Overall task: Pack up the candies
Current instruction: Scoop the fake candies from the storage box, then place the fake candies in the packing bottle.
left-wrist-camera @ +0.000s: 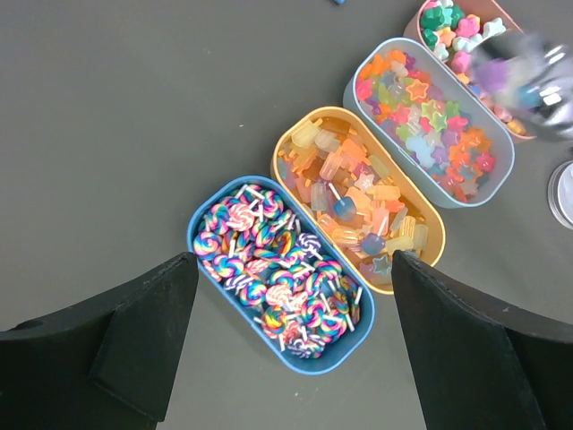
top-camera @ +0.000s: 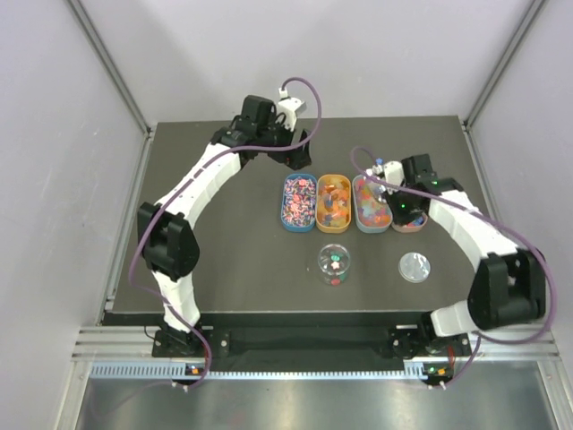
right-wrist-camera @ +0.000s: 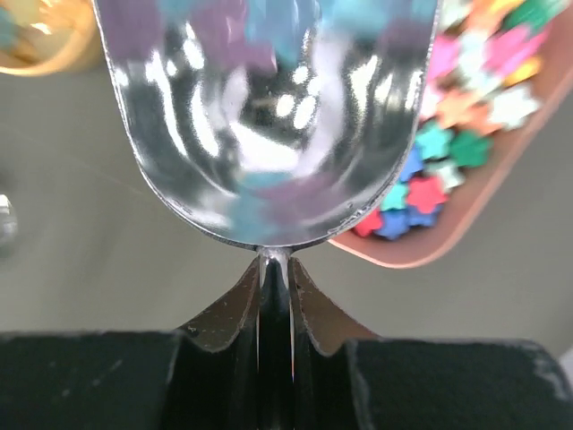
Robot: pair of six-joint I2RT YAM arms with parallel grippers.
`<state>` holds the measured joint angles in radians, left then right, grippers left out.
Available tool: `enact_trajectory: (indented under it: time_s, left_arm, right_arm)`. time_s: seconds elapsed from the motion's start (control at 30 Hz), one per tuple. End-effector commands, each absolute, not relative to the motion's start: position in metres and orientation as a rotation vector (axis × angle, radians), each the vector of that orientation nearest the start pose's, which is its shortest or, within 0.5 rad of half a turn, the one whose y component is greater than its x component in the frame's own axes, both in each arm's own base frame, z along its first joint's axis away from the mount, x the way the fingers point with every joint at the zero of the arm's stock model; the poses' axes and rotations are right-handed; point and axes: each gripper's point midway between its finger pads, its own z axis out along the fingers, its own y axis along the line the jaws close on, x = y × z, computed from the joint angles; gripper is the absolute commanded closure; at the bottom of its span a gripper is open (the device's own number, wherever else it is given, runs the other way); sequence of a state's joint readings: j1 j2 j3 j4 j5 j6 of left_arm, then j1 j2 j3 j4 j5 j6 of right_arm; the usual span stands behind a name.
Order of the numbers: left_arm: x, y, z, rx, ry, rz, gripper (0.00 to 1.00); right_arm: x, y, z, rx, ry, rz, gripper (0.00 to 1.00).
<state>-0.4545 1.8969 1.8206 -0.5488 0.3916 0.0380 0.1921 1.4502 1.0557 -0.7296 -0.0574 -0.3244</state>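
Right hand (right-wrist-camera: 275, 291): almost shut, pinching the thin stem of the metal scoop (right-wrist-camera: 269, 134), so the bowl juts out ahead of the fingers. The bowl hangs over the pale-blue tray, next to the right-most of the tray row, presumably after digging into the star candies (right-wrist-camera: 430, 175) there. The bowl holds some purple and blue candies. Left hand (left-wrist-camera: 294, 264): jaws wide apart, holding nothing, hovering toward the table's (top-camera: 224, 251) far edge above the blue tray (left-wrist-camera: 192, 240), probably parked out of the way. The orange tray (left-wrist-camera: 277, 150) and pale-blue tray (left-wrist-camera: 508, 166) sit side by side. The clear cup (top-camera: 335, 263), nearer the near edge, holds a few candies. The lid (top-camera: 414, 266) lies apart to the right, which leaves the cup's mouth free for filling.
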Motion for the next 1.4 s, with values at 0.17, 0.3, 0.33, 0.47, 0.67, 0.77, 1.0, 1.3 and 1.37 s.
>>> enact_trajectory:
  time_s: [0.17, 0.3, 0.33, 0.47, 0.67, 0.77, 1.0, 1.3, 1.37]
  left_arm:
    - [0.415, -0.261, 0.278, 0.838, 2.004, -0.559, 0.07]
    - [0.412, -0.253, 0.283, 0.801, 2.006, -0.556, 0.07]
    - [0.41, -0.251, 0.28, 0.795, 2.015, -0.56, 0.07]
    - [0.401, -0.242, 0.288, 0.789, 2.004, -0.537, 0.06]
    - [0.4, -0.223, 0.287, 0.744, 2.019, -0.492, 0.06]
    - [0.403, -0.212, 0.278, 0.716, 2.042, -0.473, 0.06]
    - [0.413, -0.186, 0.269, 0.626, 2.079, -0.44, 0.06]
    - [0.418, -0.178, 0.274, 0.58, 2.074, -0.45, 0.06]
    - [0.418, -0.176, 0.274, 0.572, 2.075, -0.449, 0.06]
  right_arm:
    - [0.277, 0.058, 0.179, -1.079, 2.348, 0.068, 1.0]
    - [0.23, 0.043, 0.151, -1.341, 2.47, 0.097, 1.0]
    - [0.225, 0.04, 0.149, -1.442, 2.445, 0.095, 1.0]
    - [0.208, 0.024, 0.151, -1.718, 2.406, -0.009, 1.0]
    - [0.216, 0.017, 0.18, -1.981, 2.261, -0.199, 1.0]
    - [0.213, 0.027, 0.184, -2.083, 2.209, -0.205, 1.0]
    - [0.2, 0.052, 0.182, -2.241, 2.117, -0.235, 1.0]
    - [0.206, 0.053, 0.183, -2.354, 2.061, -0.433, 1.0]
    - [0.208, 0.051, 0.182, -2.383, 2.047, -0.483, 1.0]
